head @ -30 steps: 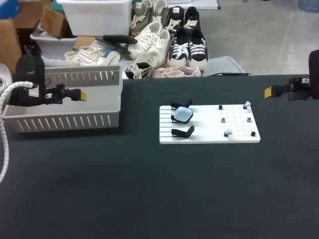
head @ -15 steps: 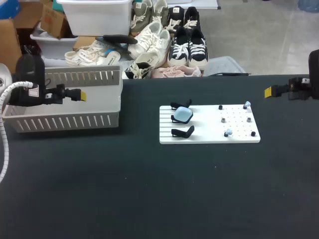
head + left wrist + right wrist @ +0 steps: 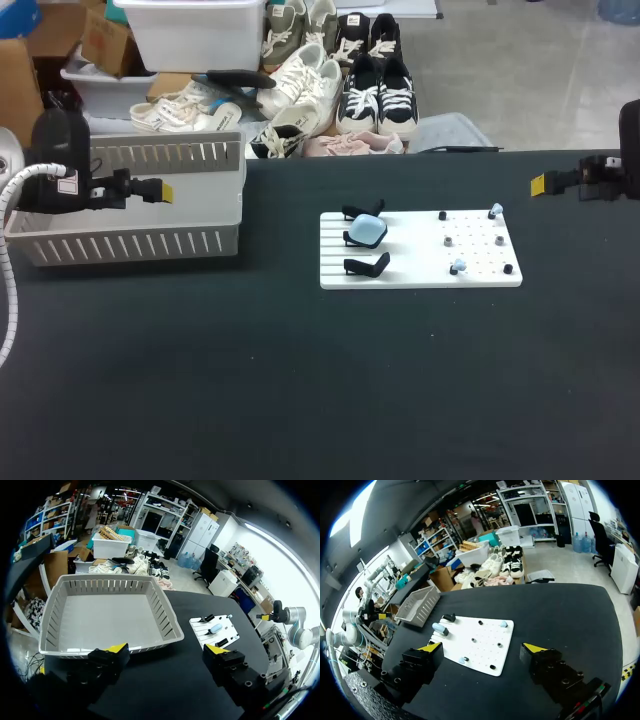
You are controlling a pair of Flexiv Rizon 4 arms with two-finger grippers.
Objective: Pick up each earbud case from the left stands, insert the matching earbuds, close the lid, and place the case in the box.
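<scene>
Earbud case (image 3: pixel 367 232) rests on white board (image 3: pixel 400 276).

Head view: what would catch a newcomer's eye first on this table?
The white board in the middle of the black table stands out, with a pale blue earbud case on the middle of its three black stands. At the table's left sits a grey slatted box with the open left gripper near it. The open right gripper hangs at the far right edge.

Black table (image 3: pixel 300 400) with grey basket (image 3: pixel 130 243), white board (image 3: pixel 420 274)
</scene>
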